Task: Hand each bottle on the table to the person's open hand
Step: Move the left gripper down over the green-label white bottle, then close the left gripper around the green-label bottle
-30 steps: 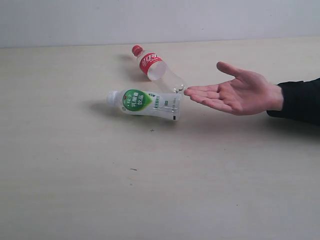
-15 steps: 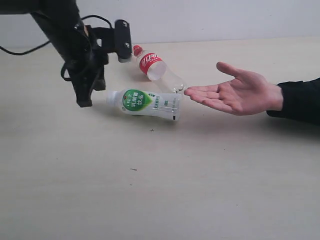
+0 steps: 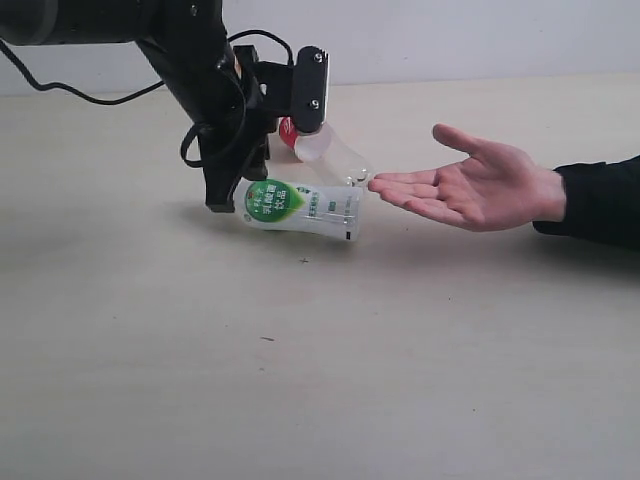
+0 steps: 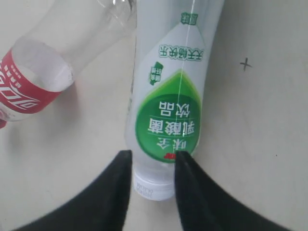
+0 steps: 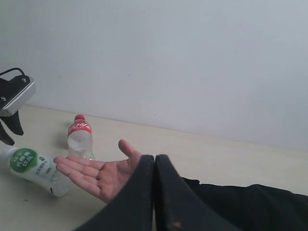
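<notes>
The wide pale beige table with its faint wood grain takes up nearly everything I see. My black jointed left arm leans in over its far left part, and the boxy black wrist camera block on it stands in front of the clear plastic bottle with the red label, hiding that bottle's cap end from the exterior view. The person's open hand, bare and palm up with a black sleeve behind it, waits on the right, fingertips just beside the bottles' base ends. The clear plastic bottle with the green-white label lies on its side in front of the red-labelled one, and their bases seem to meet. My left gripper has its fingers apart, both still above that bottle's cap end and not yet around it. My right gripper hangs well off, fingers pressed together on nothing. A small dark cross-shaped mark sits on the table near the green-labelled bottle.
</notes>
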Robot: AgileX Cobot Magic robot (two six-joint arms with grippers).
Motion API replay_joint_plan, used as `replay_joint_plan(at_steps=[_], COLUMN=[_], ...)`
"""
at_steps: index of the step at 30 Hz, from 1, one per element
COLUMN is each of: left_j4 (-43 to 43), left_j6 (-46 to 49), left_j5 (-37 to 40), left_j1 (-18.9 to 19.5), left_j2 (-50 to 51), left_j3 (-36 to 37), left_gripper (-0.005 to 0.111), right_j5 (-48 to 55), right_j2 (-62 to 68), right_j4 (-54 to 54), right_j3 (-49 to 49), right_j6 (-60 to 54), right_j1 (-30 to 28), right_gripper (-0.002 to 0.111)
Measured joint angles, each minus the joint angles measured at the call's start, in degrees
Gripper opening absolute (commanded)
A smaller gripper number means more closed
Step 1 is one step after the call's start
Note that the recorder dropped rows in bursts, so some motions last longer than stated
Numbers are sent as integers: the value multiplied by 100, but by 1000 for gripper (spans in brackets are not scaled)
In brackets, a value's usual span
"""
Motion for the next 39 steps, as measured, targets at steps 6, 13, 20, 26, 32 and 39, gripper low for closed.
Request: replay_joint_plan(at_steps=[6,13,20,26,32,39], left_j4=[-133,-267,-277,-277,-277,-277], left_j6=[25,25,59,90,90,114], left_j5=[-127,-368,-659,-740,-764,-857], left_j1=[0,0,0,0,0,0], left_j2=[53,265,464,567,642,863], left_j3=[0,-9,-9,-9,-13,-22], left_gripper=[63,63,63,75,78,77], right_j5=[0,0,0,0,0,0], right_j2=[0,0,0,0,0,0], right_j4=[0,0,0,0,0,0], right_j3=[0,0,0,0,0,0], right_j6=[0,0,0,0,0,0], right_j1=[0,0,0,0,0,0], right_gripper=[0,0,0,0,0,0])
